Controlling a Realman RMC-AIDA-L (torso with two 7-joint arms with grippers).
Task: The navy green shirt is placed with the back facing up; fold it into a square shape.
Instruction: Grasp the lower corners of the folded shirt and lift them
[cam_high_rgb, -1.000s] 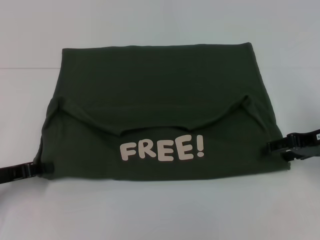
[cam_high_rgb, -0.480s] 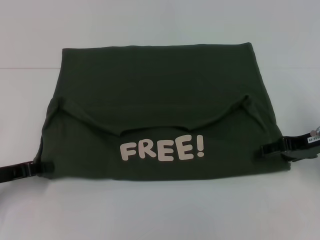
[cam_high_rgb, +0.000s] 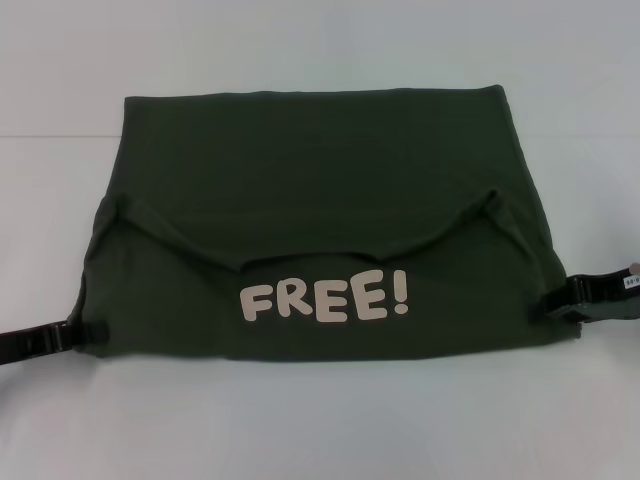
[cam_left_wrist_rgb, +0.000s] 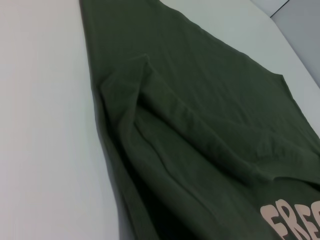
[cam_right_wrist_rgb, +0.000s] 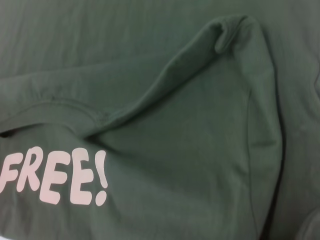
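Head view: the navy green shirt (cam_high_rgb: 320, 225) is lying folded on the white table (cam_high_rgb: 320, 430), "FREE!" lettering (cam_high_rgb: 325, 300) showing. Left gripper (cam_high_rgb: 72, 335) and right gripper (cam_high_rgb: 560, 303) are sitting at its near corners; can't tell their jaws' state. Wrist views are showing just folded cloth.

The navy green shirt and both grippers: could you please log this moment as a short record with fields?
garment: navy green shirt, lying on the white table
fold state: near part folded over, cream FREE! lettering facing up
shape: wide rectangle, not yet square
left gripper: at the shirt's near left edge, low on the table
right gripper: at the shirt's near right edge, low on the table
fingers: state not discernible on either arm
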